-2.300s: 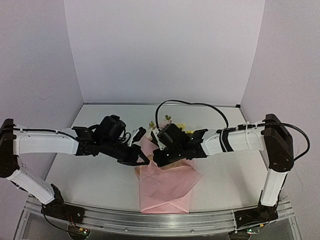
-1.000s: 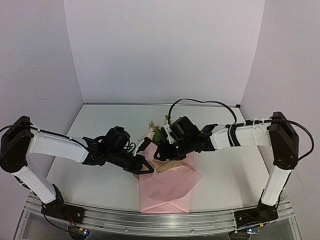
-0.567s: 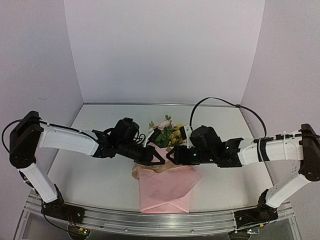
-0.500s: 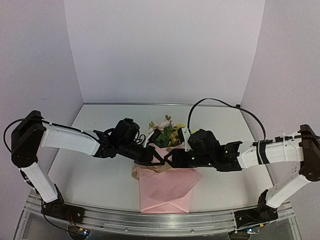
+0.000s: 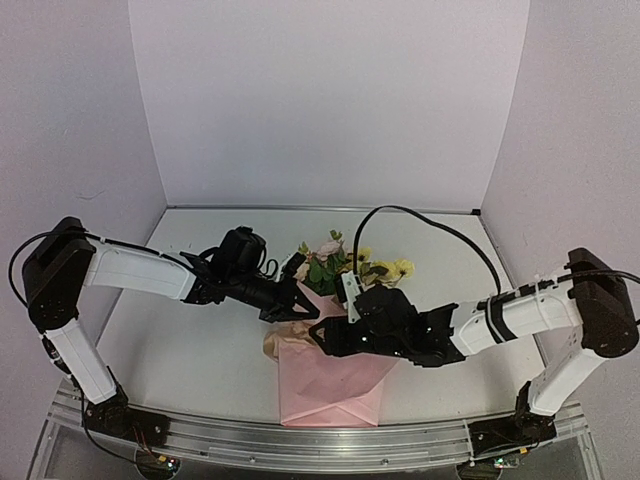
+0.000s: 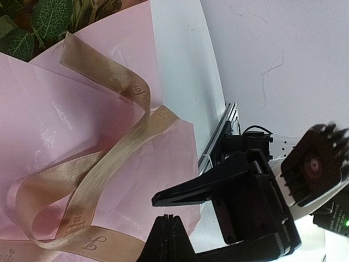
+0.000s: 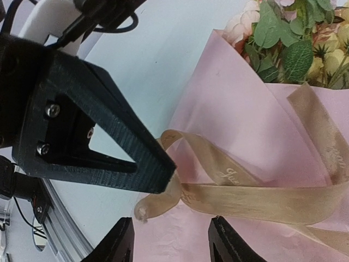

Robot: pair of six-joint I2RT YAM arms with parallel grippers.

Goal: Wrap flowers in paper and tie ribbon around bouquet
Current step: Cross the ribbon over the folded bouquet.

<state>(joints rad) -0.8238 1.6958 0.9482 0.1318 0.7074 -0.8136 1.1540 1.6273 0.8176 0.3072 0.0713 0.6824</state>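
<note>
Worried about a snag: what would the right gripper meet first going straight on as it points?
Probably the ribbon, crossing the paper just ahead of the right gripper; depth is hard to judge.

Cursive script on ribbon (image 7: 248, 201), illegible; no other txt.

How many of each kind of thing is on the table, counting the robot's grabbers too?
Bunch of yellow and pinkish flowers with green leaves: 1
Soft pink paper sheet: 1
Tan satin ribbon: 1
Black two-finger grippers: 2, the left gripper and the right gripper
Total: 5
</note>
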